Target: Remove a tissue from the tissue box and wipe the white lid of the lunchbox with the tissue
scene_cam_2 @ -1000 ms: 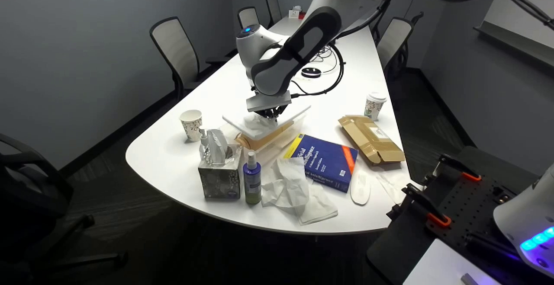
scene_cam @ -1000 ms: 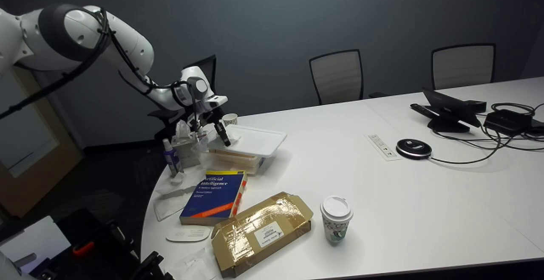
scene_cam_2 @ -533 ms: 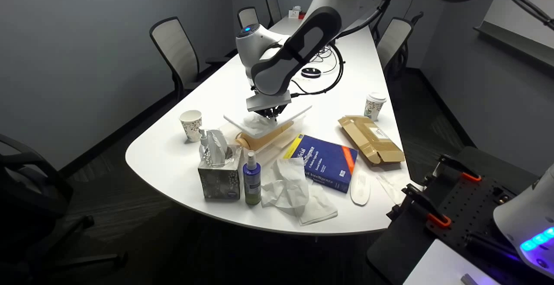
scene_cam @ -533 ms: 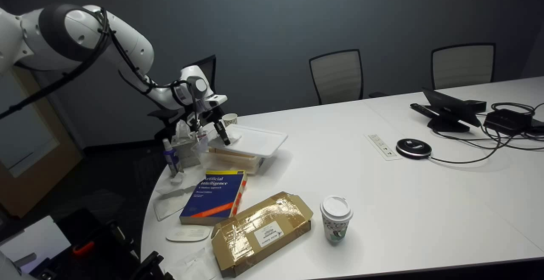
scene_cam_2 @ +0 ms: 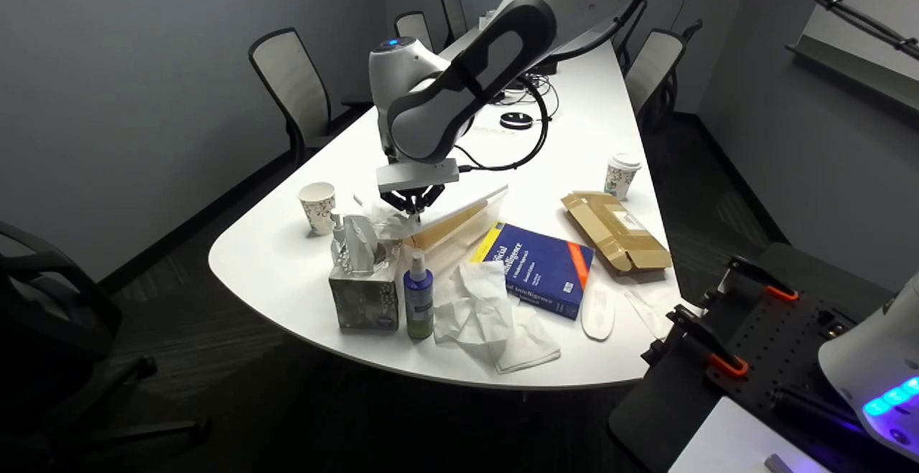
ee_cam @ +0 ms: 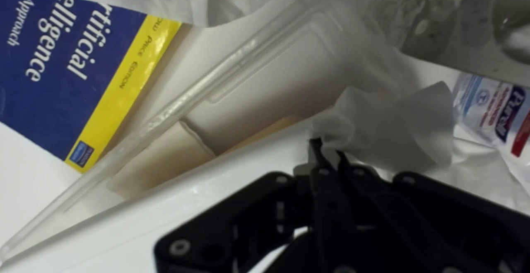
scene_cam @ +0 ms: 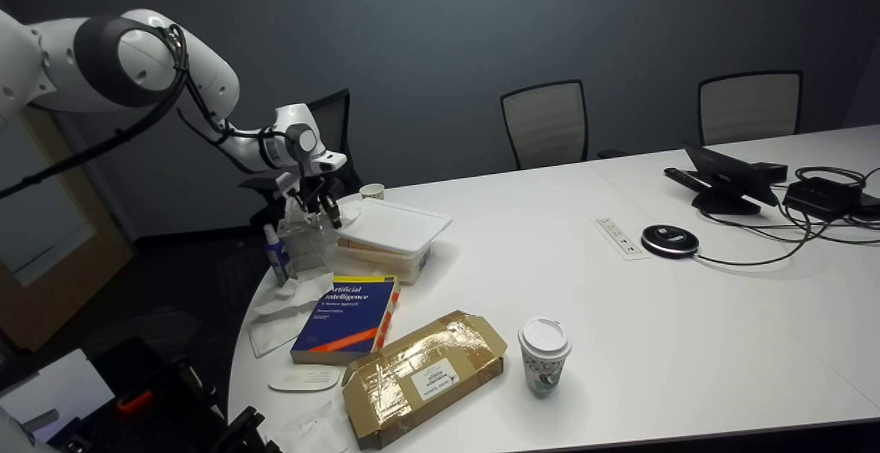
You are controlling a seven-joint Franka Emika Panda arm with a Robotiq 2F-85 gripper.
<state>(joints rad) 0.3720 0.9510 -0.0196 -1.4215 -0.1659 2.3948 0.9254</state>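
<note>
My gripper is shut on the crumpled white tissue, as the wrist view shows (ee_cam: 329, 150). The tissue (ee_cam: 397, 128) spreads from the fingertips at the lid's edge; it also shows in both exterior views (scene_cam: 350, 212) (scene_cam_2: 391, 225). The gripper (scene_cam: 335, 223) is at the lid's end near the tissue box. The white lid (scene_cam: 402, 226) lies loose and tilted on the clear lunchbox (scene_cam: 381, 264), which is partly uncovered on the book's side. The grey tissue box (scene_cam_2: 362, 301) has a tissue sticking up from its top.
A purple spray bottle (scene_cam_2: 418, 297) and a Purell bottle (ee_cam: 505, 111) stand by the tissue box. Loose tissues (scene_cam_2: 477, 308), a blue book (scene_cam_2: 538, 265), a cardboard box (scene_cam: 426, 377) and a lidded cup (scene_cam: 543, 353) are on the table. An open paper cup (scene_cam_2: 318, 207) stands behind.
The gripper has moved with the tissue from the lid's surface toward its end near the tissue box. The lid has shifted a little the same way and its tilt has changed.
</note>
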